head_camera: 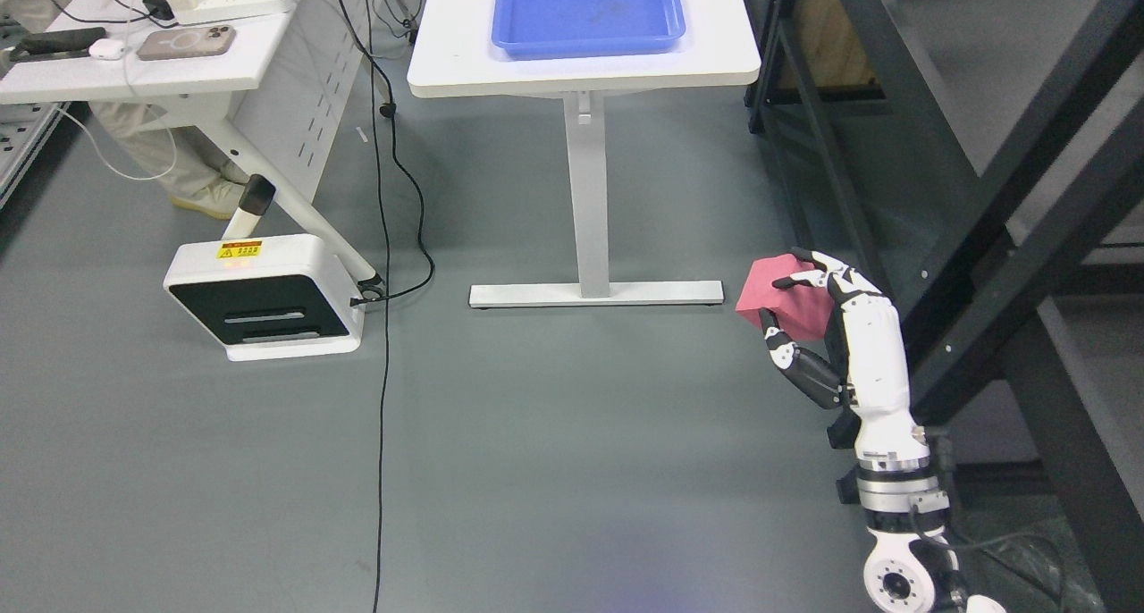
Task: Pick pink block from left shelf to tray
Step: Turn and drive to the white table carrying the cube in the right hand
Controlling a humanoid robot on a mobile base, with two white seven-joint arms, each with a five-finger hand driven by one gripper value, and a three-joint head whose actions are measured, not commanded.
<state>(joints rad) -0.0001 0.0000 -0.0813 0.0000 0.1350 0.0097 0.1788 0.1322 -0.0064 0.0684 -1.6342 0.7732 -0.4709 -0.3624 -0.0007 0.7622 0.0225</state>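
Right robot hand (818,314), white with black finger joints, comes up from the lower right edge with its fingers curled around the pink cube-shaped block (782,302), which it holds in the air above the grey floor (554,470). Upper fingers lie over the block's top edge and the thumb presses from below; the block's right side is hidden behind the palm. Just right of the robot hand stands the black metal shelf frame (1010,220), cut off by the right edge, its contents not visible. Well up and left of the robot hand, the shallow blue plastic tray (536,37) sits on the white bench (715,63), both cropped at the top edge. Far left, a second white bench (54,77) carries a white power strip (232,1), a phone in a clear case (186,42) and a small white object too small to identify. Beneath it a white and black box-shaped device (268,296) bears a yellow warning label whose writing is too small to read. A person's trouser legs and shoe show partly behind that bench.
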